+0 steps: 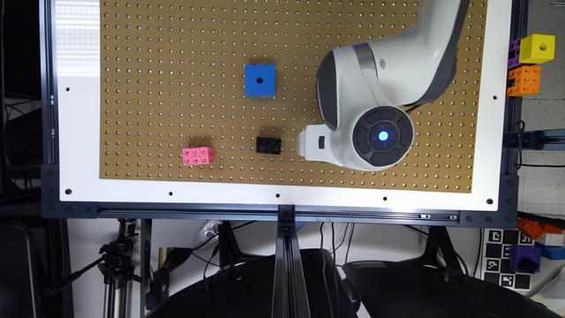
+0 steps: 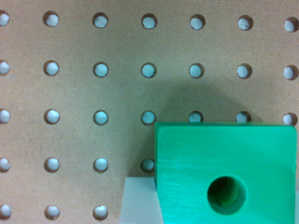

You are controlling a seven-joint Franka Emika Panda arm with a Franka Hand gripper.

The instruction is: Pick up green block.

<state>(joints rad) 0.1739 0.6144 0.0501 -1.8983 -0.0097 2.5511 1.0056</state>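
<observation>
The green block, a bright green cube with a round dark hole in its top face, sits very close in the wrist view, over the brown pegboard. One pale finger lies flush against the block's side with no gap, so the gripper is shut on it; the other finger is past the picture's edge. In the exterior view the white arm reaches in from the upper right. Its white end part stands over the board just right of a black brick, and the green block is hidden beneath the arm.
A blue cube with a hole stands on the pegboard above centre. A black brick and a pink brick lie lower down. Off the board at the exterior view's right sit a yellow cube and orange bricks.
</observation>
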